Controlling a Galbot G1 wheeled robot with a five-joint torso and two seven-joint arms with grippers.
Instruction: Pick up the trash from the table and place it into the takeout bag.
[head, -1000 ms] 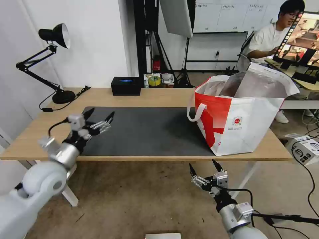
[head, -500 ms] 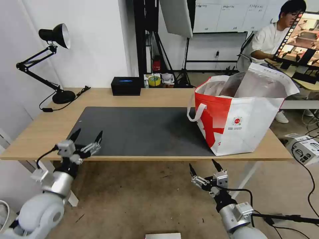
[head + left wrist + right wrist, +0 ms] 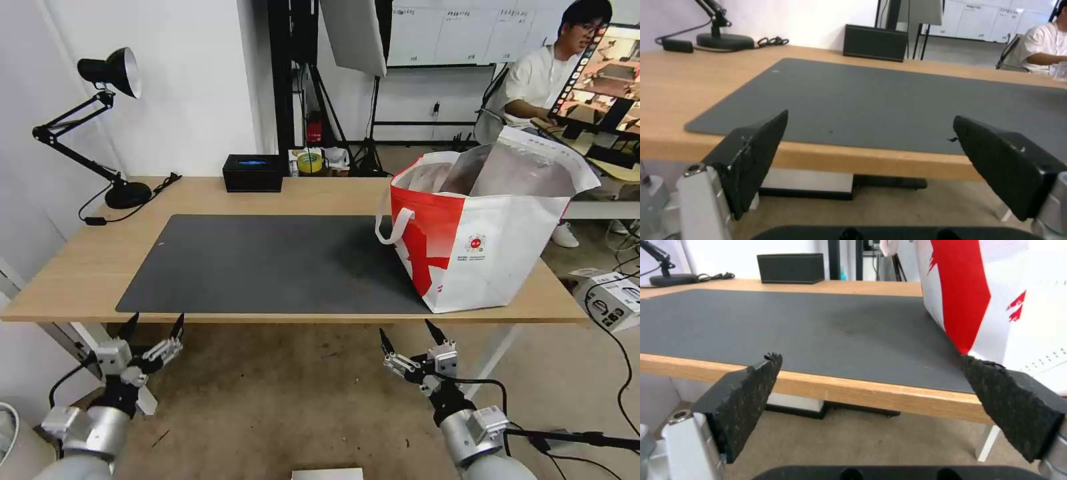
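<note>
Both end effectors hang in front of the desk's front edge with fingers spread wide and nothing held: the left end effector (image 3: 152, 327) by the near left corner, the right end effector (image 3: 407, 337) nearer the bag. The light-wood desk (image 3: 87, 267) carries a smooth dark grey mat (image 3: 267, 260). The boxy red-and-white bag (image 3: 480, 233) stands open at the right; its foil-lined inside is visible.

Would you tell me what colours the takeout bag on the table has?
The takeout bag is red and white with silver foil lining, clearest in the head view.
</note>
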